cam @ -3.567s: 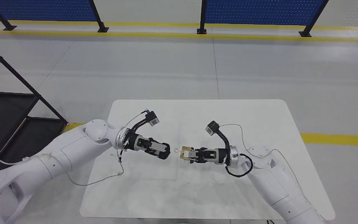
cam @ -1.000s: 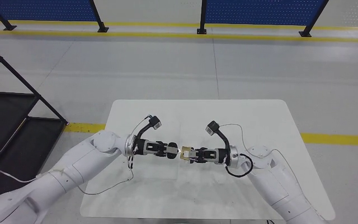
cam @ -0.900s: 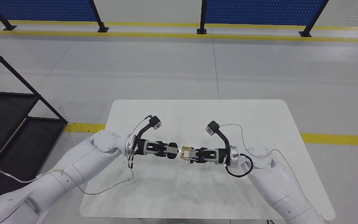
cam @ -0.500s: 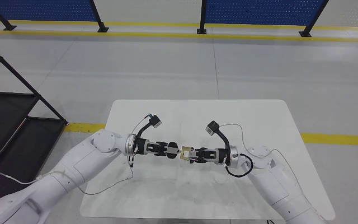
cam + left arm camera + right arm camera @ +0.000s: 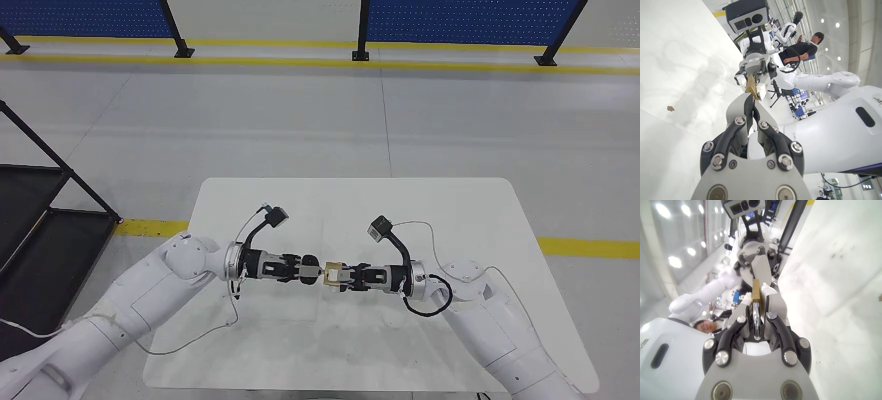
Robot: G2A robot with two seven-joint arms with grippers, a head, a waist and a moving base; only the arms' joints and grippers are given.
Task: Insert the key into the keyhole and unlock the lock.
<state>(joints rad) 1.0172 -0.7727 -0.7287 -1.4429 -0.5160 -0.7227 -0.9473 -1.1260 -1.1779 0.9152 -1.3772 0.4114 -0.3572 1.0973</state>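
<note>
A brass padlock [image 5: 331, 272] is held above the middle of the white table [image 5: 470, 215]. My right gripper [image 5: 346, 274] is shut on it. In the right wrist view the brass body [image 5: 755, 291] points away from the right gripper [image 5: 758, 293], with the steel shackle [image 5: 756, 321] lying back between the fingers. My left gripper [image 5: 308, 269] faces it from the opposite side, tips against the lock's end. In the left wrist view the left gripper [image 5: 753, 97] is shut, its tips meeting the padlock [image 5: 750, 85]. The key is almost wholly hidden between the pads.
A thin cable [image 5: 200, 318] trails over the table's left part under the left arm. A small brown speck [image 5: 670, 108] lies on the tabletop. A black rack [image 5: 40, 220] stands on the floor beyond the table's left edge.
The left gripper has moved right across the gap and now meets the padlock's end. Over the last second it only edged slightly closer. The right arm has stayed put.
</note>
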